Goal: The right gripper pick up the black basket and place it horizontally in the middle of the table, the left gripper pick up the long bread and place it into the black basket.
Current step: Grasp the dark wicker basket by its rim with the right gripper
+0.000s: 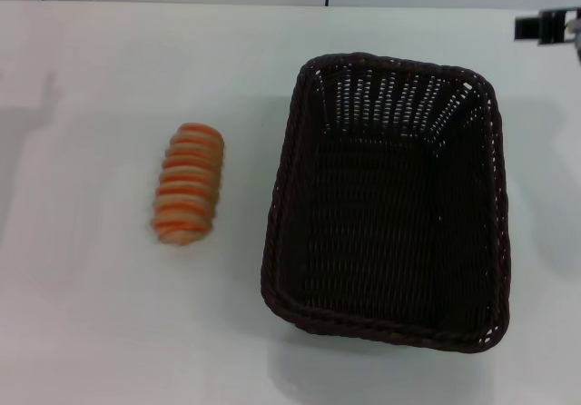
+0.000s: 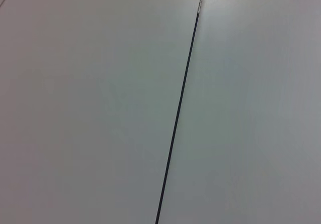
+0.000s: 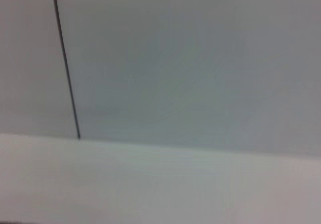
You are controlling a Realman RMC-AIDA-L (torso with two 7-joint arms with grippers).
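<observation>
White bench (image 1: 109,332): black basket (image 1: 390,205) right of centre, long side near-to-far, not yet turned; long bread (image 1: 188,183) left, apart; right claw (image 1: 547,25) far right, opening indeterminable; left claw unseen.

Black basket (image 1: 388,205): large, rectangular, dark brown-black woven wicker, rounded corners, braided rim, see-through weave along the far wall. Standing upright on its base, open side up, nothing inside. Long axis running from near edge to far edge of the table (image 1: 91,332), slightly skewed. Positioned right of centre.

Long bread (image 1: 188,183): small oblong loaf, orange and tan ridged stripes across the top, pale beige showing along the lower edge. Lying flat on the white tabletop, striped side up, long axis roughly parallel to the basket's. Located left of the basket, near but apart from it, not touching. Far smaller than the basket.
</observation>
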